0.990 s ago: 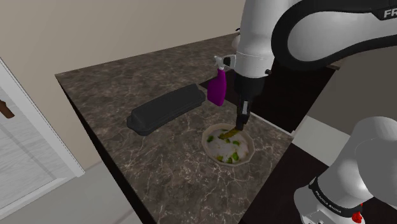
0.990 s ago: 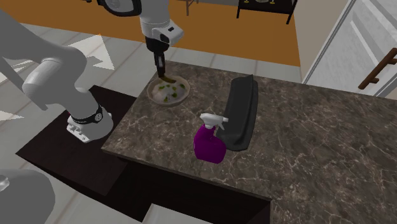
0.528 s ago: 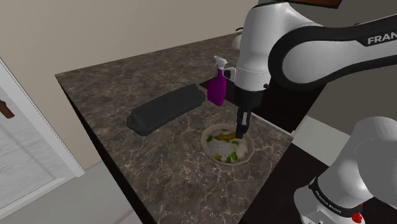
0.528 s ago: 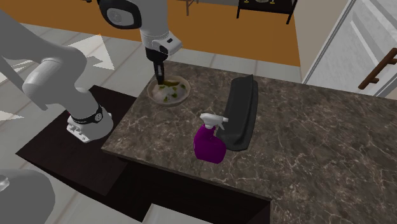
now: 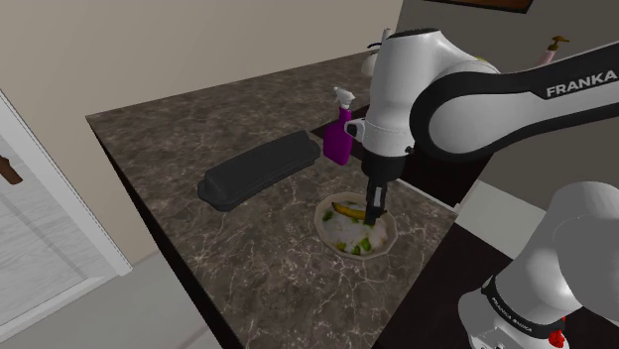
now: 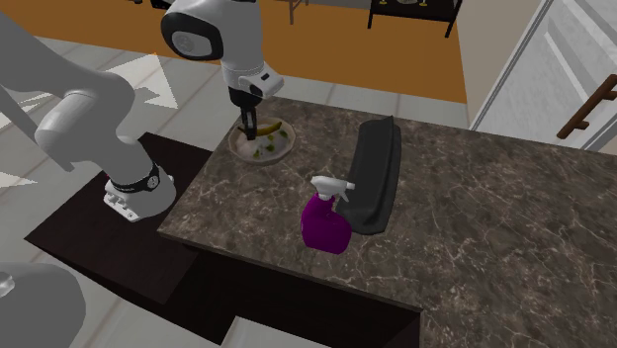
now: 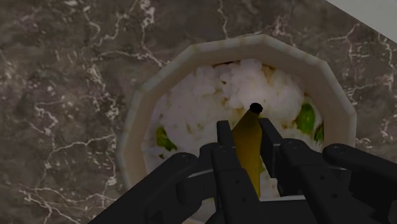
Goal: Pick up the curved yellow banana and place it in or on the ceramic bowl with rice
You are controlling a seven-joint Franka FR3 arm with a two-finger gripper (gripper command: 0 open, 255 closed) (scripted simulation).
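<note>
Hand (image 5: pixel 376 212) lowered further | vertical, gripping banana (image 7: pixel 248 149) | inside rice bowl (image 7: pixel 135 130)

This is a home kitchen. A dark, white-veined stone tabletop (image 5: pixel 198 129) runs beside a beige wall (image 5: pixel 198 40). On it stand a bowl (image 5: pixel 390 234) of rice with green bits, a purple spray bottle (image 5: pixel 339 137) and a long black tray (image 5: pixel 258 171). In the second exterior view a white panelled door (image 6: pixel 539 59) with a brown handle (image 6: pixel 591 105) stands at the far right. Beyond the tabletop lie grey floor tiles (image 6: pixel 129 69), an orange floor (image 6: pixel 326 49) and dark furniture legs (image 6: pixel 415 15).
</note>
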